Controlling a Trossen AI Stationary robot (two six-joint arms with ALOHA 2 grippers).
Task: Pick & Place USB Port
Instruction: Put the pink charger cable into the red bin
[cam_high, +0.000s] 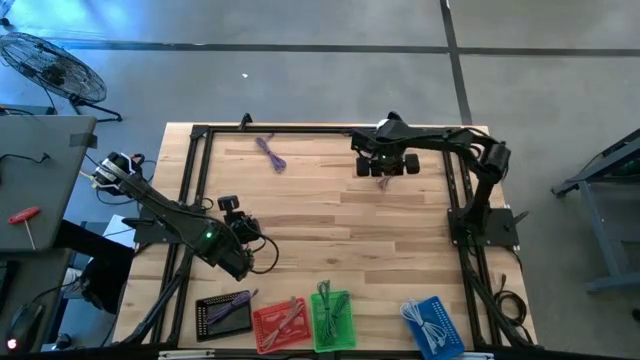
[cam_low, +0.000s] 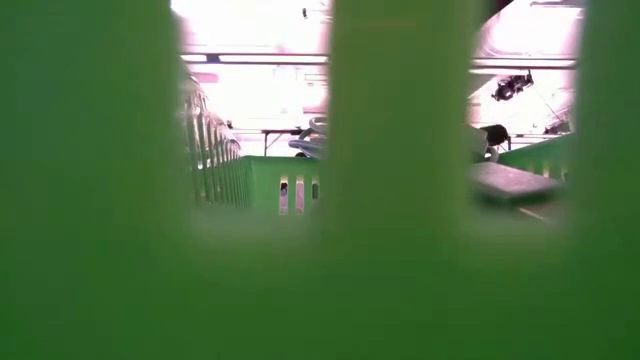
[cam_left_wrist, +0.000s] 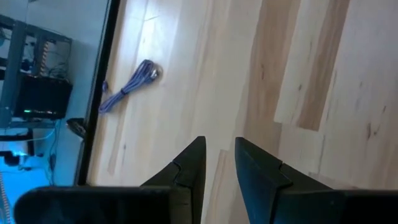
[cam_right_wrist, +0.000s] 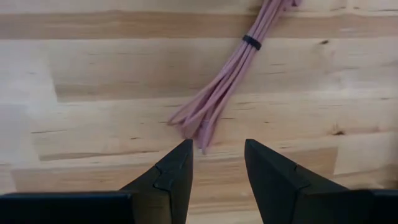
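A pinkish-purple USB cable bundle (cam_right_wrist: 231, 78), tied with a black band, lies flat on the wooden table at the far right. My right gripper (cam_right_wrist: 219, 144) hangs open just above it, pointing down, with the bundle's looped end just ahead of its fingertips; in the high view the gripper (cam_high: 385, 168) covers most of the cable. A second purple cable bundle (cam_high: 270, 152) lies near the far edge, and shows in the left wrist view as well (cam_left_wrist: 129, 88). My left gripper (cam_left_wrist: 220, 142) hovers over bare wood at the near left (cam_high: 245, 262), its fingers a narrow gap apart with nothing between them.
Along the near edge stand a black bin (cam_high: 225, 313), a red bin (cam_high: 280, 322), a green bin (cam_high: 333, 318) and a blue bin (cam_high: 435, 322), each holding cables. The green bin's slotted wall (cam_low: 250, 180) fills the low view. A black frame (cam_high: 190, 180) borders the table.
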